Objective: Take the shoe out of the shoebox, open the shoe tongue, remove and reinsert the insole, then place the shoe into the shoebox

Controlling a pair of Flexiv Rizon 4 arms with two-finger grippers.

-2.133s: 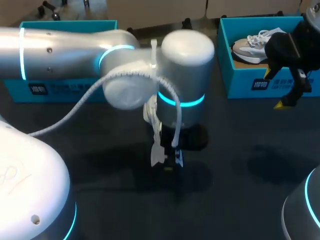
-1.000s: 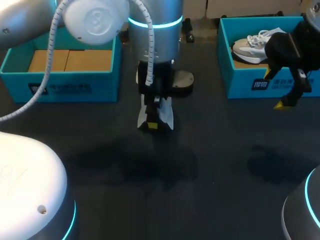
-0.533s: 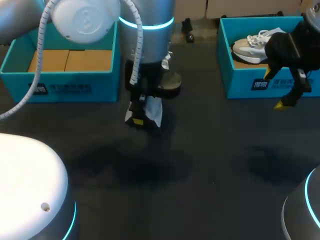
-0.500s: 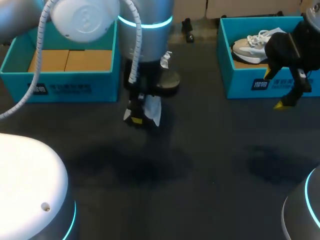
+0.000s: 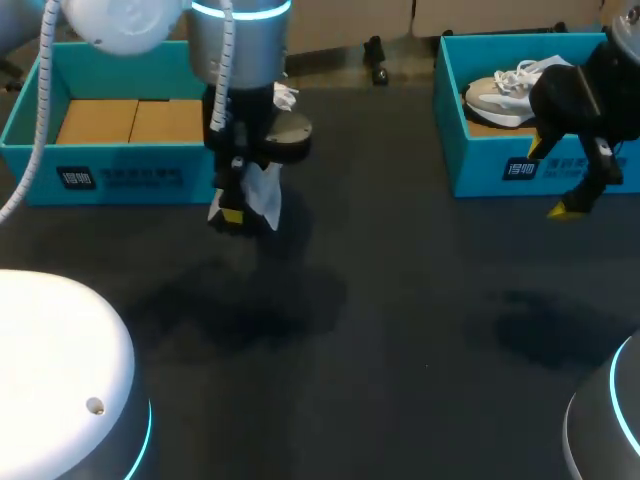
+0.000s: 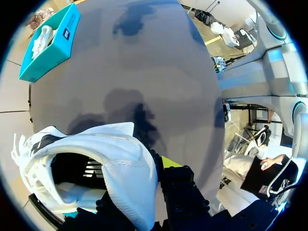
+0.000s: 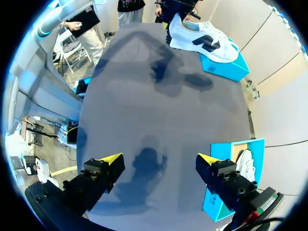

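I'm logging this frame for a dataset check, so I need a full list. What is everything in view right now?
Left shoebox: one, teal with a brown cardboard floor, far left of the table, no shoe seen in it.
Right shoebox: one, teal, far right of the table.
White shoe: one, held off the table by the left shoebox's near right corner.
Grey-and-white shoe: one, lying in the right shoebox.
Table: one, dark.
Left gripper: one, yellow-tipped, shut on the white shoe.
Right gripper: one, yellow-tipped, open and empty, in front of the right shoebox.
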